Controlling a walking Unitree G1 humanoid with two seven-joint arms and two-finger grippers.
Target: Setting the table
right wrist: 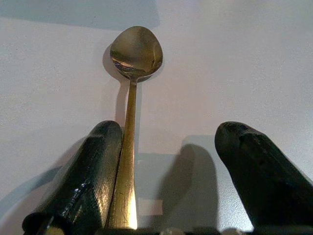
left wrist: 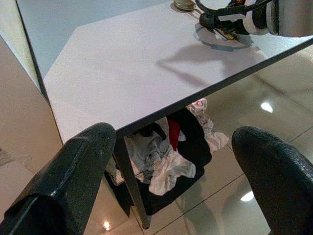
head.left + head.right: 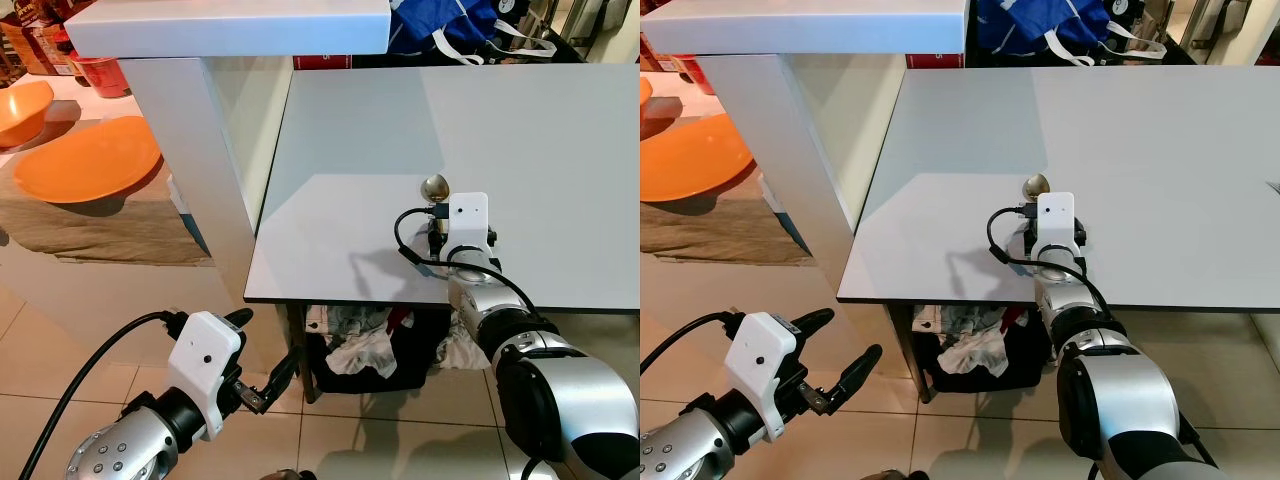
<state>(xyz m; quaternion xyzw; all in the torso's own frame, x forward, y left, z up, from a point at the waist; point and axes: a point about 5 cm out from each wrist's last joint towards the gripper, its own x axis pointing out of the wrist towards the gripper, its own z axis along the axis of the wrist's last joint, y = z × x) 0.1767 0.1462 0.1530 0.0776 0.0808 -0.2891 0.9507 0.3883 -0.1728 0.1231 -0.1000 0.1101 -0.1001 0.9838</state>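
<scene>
A gold-coloured spoon (image 1: 132,93) lies flat on the grey table (image 3: 400,120), bowl pointing away from me, near the table's front edge (image 3: 435,186). My right gripper (image 1: 168,134) is low over the table with its fingers open. The spoon's handle runs along the inner side of one finger (image 1: 98,166), and the other finger stands well apart from it. My left gripper (image 3: 265,345) hangs open at about table height, to the left of the table's front corner, holding nothing.
A white counter on a thick pillar (image 3: 190,130) stands left of the table, with an orange bowl and an orange plate beyond it. A dark basket of clothes (image 3: 370,350) sits under the table. A blue bag (image 3: 440,25) lies at the table's far edge.
</scene>
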